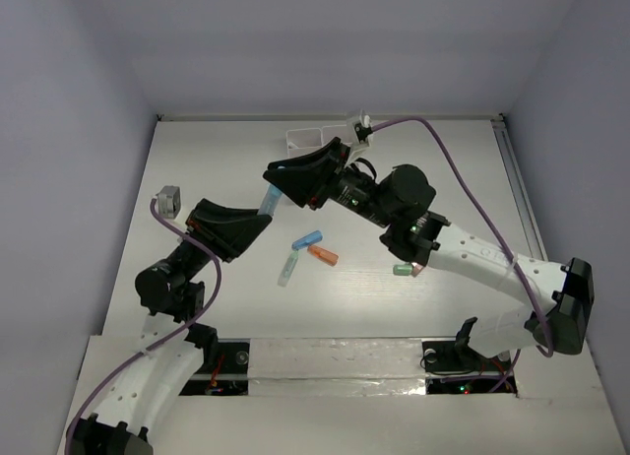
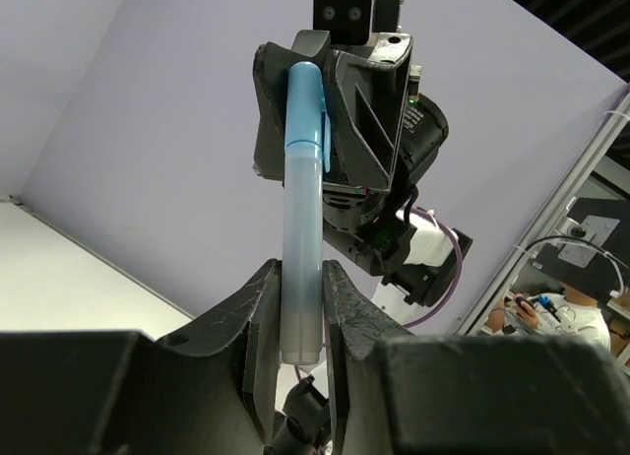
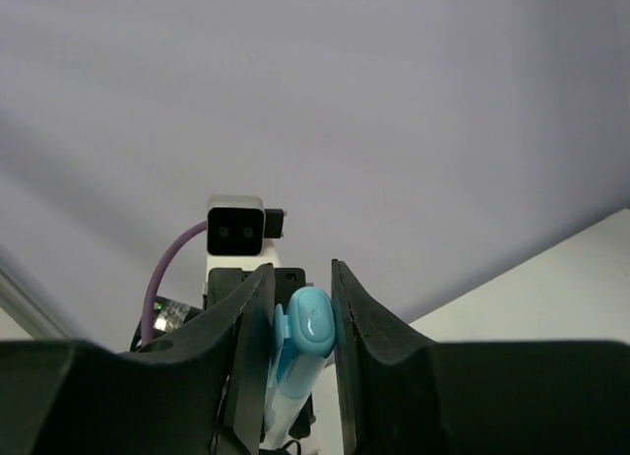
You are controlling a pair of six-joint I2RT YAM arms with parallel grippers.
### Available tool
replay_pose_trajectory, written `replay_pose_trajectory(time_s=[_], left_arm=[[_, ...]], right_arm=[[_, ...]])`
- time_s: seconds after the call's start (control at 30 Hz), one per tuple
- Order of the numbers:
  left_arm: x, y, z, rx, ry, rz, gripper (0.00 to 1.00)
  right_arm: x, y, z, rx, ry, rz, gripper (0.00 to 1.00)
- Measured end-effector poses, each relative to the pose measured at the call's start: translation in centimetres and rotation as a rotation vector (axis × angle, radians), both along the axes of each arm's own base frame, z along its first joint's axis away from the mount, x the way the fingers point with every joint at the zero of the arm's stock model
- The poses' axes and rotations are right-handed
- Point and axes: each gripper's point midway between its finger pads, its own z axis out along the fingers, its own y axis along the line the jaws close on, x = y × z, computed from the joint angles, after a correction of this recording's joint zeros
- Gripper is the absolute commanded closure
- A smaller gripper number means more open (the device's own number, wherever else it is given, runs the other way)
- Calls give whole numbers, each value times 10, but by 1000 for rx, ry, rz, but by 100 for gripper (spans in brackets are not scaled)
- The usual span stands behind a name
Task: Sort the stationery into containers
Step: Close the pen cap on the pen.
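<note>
A light-blue marker [image 1: 268, 201] with a blue cap is held in the air between both grippers. My left gripper [image 1: 256, 220] is shut on its pale barrel end; in the left wrist view the marker [image 2: 300, 209] stands up from between my left fingers [image 2: 300, 312]. My right gripper [image 1: 281, 179] is shut on the cap end, and the cap [image 3: 311, 322] sits between its fingers [image 3: 302, 307]. The white organizer [image 1: 313, 137] stands at the table's far edge, partly hidden by the right arm. A blue marker [image 1: 307, 240], an orange marker [image 1: 323, 255], a pale marker [image 1: 286, 270] and a green eraser [image 1: 403, 270] lie on the table.
The right arm [image 1: 472, 253] stretches across the right half of the table. Grey walls close in the left, far and right sides. The other stationery items are in view on the table.
</note>
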Motion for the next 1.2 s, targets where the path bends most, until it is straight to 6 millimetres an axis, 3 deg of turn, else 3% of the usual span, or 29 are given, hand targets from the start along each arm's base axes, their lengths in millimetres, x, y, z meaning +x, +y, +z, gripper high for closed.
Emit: replay_pose_trajectory(time_s=[0.23,0.6,1.2], left_arm=[[-1,-2,11,-8,-16,-28,100],[-11,-10,50,64,-111,-89,100],[-5,-17,46,135,-97,-137,100]], right_arm=[[-5,4,12,105,-42,72,100],[-22,-14,41,251,-117,126,100],[-12,-9,28,211,-72,91,100]])
